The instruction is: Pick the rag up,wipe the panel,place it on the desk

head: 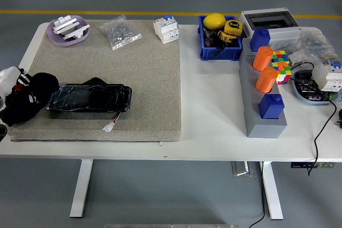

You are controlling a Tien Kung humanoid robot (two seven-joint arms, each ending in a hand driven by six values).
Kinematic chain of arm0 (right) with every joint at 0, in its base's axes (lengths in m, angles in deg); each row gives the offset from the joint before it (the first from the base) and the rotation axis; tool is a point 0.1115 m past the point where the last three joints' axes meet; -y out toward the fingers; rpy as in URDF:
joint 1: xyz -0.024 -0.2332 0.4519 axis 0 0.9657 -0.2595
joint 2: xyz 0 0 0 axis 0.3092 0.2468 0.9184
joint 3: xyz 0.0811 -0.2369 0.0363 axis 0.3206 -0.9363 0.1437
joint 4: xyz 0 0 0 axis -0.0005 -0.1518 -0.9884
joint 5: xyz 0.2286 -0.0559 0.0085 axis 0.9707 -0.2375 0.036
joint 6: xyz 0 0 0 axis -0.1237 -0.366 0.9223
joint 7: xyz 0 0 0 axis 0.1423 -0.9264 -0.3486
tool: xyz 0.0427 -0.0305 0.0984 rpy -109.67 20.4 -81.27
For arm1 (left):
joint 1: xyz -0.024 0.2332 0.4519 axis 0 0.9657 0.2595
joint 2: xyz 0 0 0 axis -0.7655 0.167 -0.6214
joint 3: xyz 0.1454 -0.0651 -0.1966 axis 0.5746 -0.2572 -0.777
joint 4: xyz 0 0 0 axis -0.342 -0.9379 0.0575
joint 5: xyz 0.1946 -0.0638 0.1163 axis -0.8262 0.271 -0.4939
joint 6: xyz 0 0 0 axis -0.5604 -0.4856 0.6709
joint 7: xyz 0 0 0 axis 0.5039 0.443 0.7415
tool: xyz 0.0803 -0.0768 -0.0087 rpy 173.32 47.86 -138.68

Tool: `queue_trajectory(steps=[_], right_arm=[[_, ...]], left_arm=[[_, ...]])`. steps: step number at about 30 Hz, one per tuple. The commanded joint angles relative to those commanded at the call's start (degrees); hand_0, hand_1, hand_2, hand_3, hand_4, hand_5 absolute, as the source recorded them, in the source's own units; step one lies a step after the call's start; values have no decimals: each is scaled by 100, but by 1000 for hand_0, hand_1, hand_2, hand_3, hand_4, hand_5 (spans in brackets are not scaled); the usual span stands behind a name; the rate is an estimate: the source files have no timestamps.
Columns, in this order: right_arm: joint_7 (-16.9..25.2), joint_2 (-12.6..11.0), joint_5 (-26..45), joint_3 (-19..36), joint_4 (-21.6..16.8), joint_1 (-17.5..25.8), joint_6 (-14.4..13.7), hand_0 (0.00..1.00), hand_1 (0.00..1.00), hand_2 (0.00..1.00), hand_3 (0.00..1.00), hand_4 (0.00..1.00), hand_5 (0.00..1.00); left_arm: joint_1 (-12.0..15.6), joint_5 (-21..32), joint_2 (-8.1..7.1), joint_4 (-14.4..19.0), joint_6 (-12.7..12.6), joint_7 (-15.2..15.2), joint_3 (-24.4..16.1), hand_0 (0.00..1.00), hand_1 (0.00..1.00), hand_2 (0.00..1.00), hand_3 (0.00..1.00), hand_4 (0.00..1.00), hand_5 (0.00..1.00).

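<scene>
The black rag point(33, 100) lies bunched on the beige mat point(133, 68), touching the left end of the panel point(90, 100). The panel is a flat, glossy black slab with a red-and-white wire and plug point(110, 126) trailing from its lower right corner. My left hand point(9, 81), white and black, shows only partly at the picture's left edge, against the rag's upper left side. Whether it grips the rag is hidden. My right arm is out of view.
On the mat's far edge are a purple dish of white parts point(68, 29), a bag of screws point(121, 32) and a circuit breaker point(166, 29). To the right stand a blue bin point(219, 40), a grey block with orange cylinders point(264, 97), a colour cube point(280, 63) and cables.
</scene>
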Motion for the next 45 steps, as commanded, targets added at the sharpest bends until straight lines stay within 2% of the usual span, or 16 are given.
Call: queue_trajectory(steps=[6,16,23,26,28,29,31,35,37,42,45], right_arm=[[-10,-4,-53,-8,0,1,-5,743,719,717,657,998,461],[-21,-11,-110,-35,0,10,-7,742,719,716,655,998,460],[-23,-9,-49,-116,23,1,-3,741,719,717,654,998,459],[-20,-1,-43,-76,34,12,-3,741,719,717,654,998,459],[-22,5,-29,-74,53,20,-1,741,719,717,654,998,459],[-23,10,-30,-61,58,27,-1,741,718,717,654,998,458],[-24,19,-35,-48,62,39,4,741,718,717,654,998,458],[-27,38,-44,-24,65,64,9,742,719,717,654,998,459],[-27,46,-55,-1,61,82,8,742,719,717,654,998,459],[-31,76,-111,93,51,119,13,742,718,717,654,998,459],[-29,105,-168,213,51,133,10,742,718,717,654,998,459]], left_arm=[[-2,300,-48,4,52,62,-64,480,672,698,627,868,2],[12,334,-111,146,58,66,-328,479,671,704,631,873,5],[136,737,-100,188,-154,336,-620,470,657,695,626,876,32],[212,1121,-85,186,-355,645,-824,470,657,695,626,876,32],[294,1480,-54,148,-580,955,-1016,470,657,695,626,876,32],[326,1673,-35,122,-653,1105,-1093,472,642,646,601,829,105],[401,2053,15,71,-752,1396,-1255,472,642,646,601,829,105],[528,3007,159,-27,-750,2018,-1577,481,634,622,592,816,115],[572,3491,240,-41,-694,2228,-1701,481,634,622,592,816,115],[594,4610,463,-62,-746,2440,-1898,479,609,610,585,784,114],[590,4783,554,-35,-761,2462,-1946,479,609,610,585,784,114]])
